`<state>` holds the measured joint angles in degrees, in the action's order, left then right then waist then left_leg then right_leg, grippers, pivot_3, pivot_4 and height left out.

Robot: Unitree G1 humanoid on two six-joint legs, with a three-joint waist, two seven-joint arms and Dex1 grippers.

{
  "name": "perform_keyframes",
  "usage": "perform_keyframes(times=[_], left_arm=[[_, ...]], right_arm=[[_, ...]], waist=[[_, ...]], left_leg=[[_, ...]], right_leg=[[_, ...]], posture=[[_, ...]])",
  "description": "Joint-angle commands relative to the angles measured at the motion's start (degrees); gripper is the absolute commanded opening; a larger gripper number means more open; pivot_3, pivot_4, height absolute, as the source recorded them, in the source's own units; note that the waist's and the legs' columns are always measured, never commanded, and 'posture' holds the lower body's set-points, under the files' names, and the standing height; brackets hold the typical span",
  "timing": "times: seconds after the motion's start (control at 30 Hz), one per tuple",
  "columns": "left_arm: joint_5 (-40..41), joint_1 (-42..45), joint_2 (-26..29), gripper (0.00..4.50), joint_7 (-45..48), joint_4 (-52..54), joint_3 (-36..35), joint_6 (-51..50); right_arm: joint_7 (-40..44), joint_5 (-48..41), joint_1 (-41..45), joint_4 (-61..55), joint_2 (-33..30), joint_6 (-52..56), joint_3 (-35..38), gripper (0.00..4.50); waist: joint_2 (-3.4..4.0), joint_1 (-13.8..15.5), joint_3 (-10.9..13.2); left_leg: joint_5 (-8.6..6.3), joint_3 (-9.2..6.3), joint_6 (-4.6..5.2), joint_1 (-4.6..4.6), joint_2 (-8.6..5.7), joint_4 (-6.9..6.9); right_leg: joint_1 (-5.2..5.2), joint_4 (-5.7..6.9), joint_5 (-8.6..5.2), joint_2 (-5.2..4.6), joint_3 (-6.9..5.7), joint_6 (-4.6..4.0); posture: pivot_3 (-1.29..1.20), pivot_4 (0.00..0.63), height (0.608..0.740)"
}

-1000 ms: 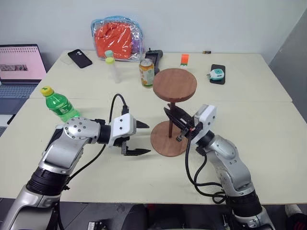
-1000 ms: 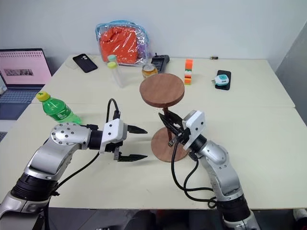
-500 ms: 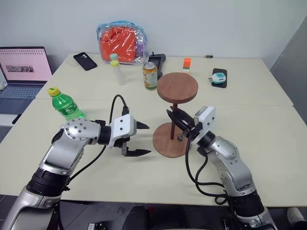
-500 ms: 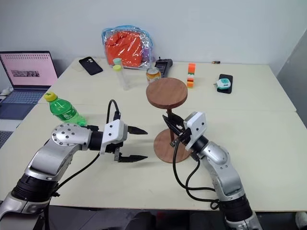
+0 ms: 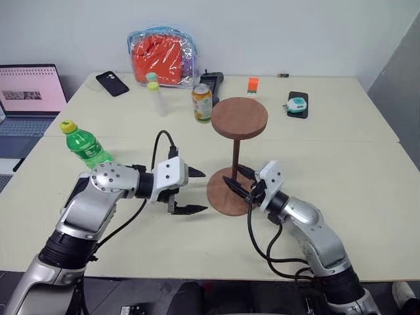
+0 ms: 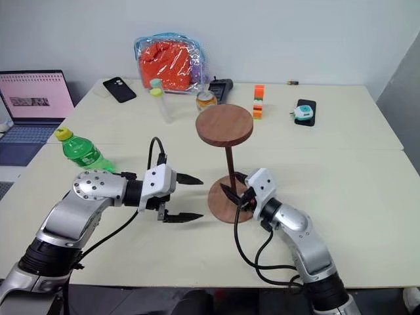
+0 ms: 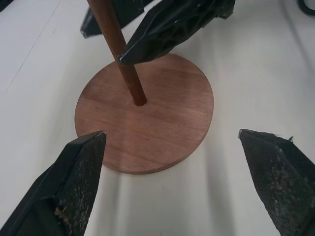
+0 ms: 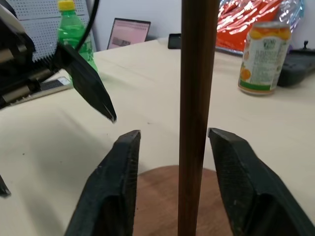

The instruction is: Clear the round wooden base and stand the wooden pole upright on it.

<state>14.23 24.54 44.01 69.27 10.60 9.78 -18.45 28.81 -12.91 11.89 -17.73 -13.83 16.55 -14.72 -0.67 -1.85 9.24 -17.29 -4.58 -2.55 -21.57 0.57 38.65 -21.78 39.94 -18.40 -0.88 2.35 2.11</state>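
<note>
The round wooden base (image 5: 222, 199) lies flat on the table. The wooden pole (image 5: 235, 161) stands upright in its centre, its fixed disc (image 5: 239, 118) on top. Low on the pole, just above the base, my right gripper (image 5: 236, 178) is open. In the right wrist view its fingers (image 8: 125, 172) stand on either side of the pole (image 8: 197, 98), apart from it. To the left of the base, my left gripper (image 5: 201, 191) is open and pointing at it, with nothing held. The left wrist view shows the base (image 7: 147, 123) between its spread fingers.
A green bottle (image 5: 82, 144) stands left of my left arm. Across the back of the table are a laptop (image 5: 29, 92), a phone (image 5: 110, 83), an orange bag (image 5: 161, 58), a clear tube (image 5: 155, 95), a can (image 5: 201, 103), a black remote (image 5: 211, 80) and an orange block (image 5: 252, 85).
My right gripper has let go of the pole and dropped lower along it, its fingers now apart. The pole stays upright on the base. My left gripper has kept still.
</note>
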Motion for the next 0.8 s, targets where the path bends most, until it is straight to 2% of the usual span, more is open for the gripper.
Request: perform_keyframes(times=[0.03,0.13,0.2,0.27,0.4,0.53,0.7,0.8], left_arm=[[0.50,1.12,-0.04,4.50,-0.60,1.49,-0.58,-0.38],[1.42,0.94,0.17,4.50,-0.63,1.87,-1.63,-1.24],[2.20,0.89,0.81,4.50,-0.99,2.43,-2.73,-2.94],[4.19,0.73,1.56,4.50,-0.92,3.23,-4.41,-5.46],[6.43,-0.38,4.98,4.50,-1.29,4.92,-8.93,-8.86],[6.02,-3.83,9.10,4.50,-0.23,5.12,-11.79,-7.39],[6.92,-5.92,11.55,4.50,-0.10,3.96,-14.77,-7.57],[7.65,-5.72,11.05,4.50,0.43,2.94,-15.05,-6.12]], right_arm=[[1.95,-0.52,-1.14,-4.19,-2.32,1.48,0.20,3.43],[3.24,0.02,-2.38,-6.09,-5.42,3.15,0.51,4.05],[5.41,0.46,-3.72,-8.47,-9.92,3.97,1.91,4.49],[7.45,0.20,-5.15,-10.80,-14.31,4.10,4.23,4.49],[12.93,-6.65,-9.82,-16.36,-22.61,5.27,14.88,4.49],[19.61,-13.04,-14.58,-18.89,-29.11,4.18,26.52,4.49],[24.77,-19.78,-19.05,-19.94,-35.18,8.04,38.40,4.49],[26.60,-20.90,-20.38,-18.91,-37.19,8.47,41.81,4.49]], waist=[[0.00,0.00,0.00],[0.00,0.14,0.00],[0.00,0.14,0.01],[0.00,0.16,0.02],[-0.01,0.10,0.07],[0.03,0.06,0.11],[0.01,0.21,0.21],[-0.03,0.22,0.24]], left_leg=[[0.00,0.00,0.00,-0.02,-0.01,0.01],[0.00,-0.03,0.00,-0.09,-0.04,0.04],[0.00,-0.02,0.00,-0.12,-0.05,0.06],[0.00,-0.04,0.00,-0.17,-0.07,0.08],[0.00,-0.04,0.00,-0.20,-0.05,0.07],[-0.01,-0.04,0.01,-0.19,-0.01,0.05],[-0.01,-0.03,0.01,-0.19,-0.02,0.04],[-0.01,-0.04,0.01,-0.17,-0.02,0.07]], right_leg=[[-0.01,0.00,0.00,0.00,0.01,0.00],[-0.03,-0.02,0.00,-0.03,-0.03,0.00],[-0.03,-0.03,0.00,-0.04,-0.02,0.00],[-0.05,-0.03,0.00,-0.06,-0.04,0.00],[-0.09,-0.04,0.00,-0.05,-0.04,0.00],[-0.07,-0.06,0.00,-0.04,-0.03,0.00],[-0.05,-0.09,0.00,-0.05,-0.01,0.00],[0.05,-0.12,0.00,-0.06,-0.01,0.00]], posture=[[0.00,0.150,0.740],[0.00,0.150,0.740],[0.00,0.150,0.740],[0.00,0.150,0.740],[0.00,0.150,0.740],[0.00,0.150,0.740],[0.00,0.150,0.740],[0.00,0.150,0.740]])
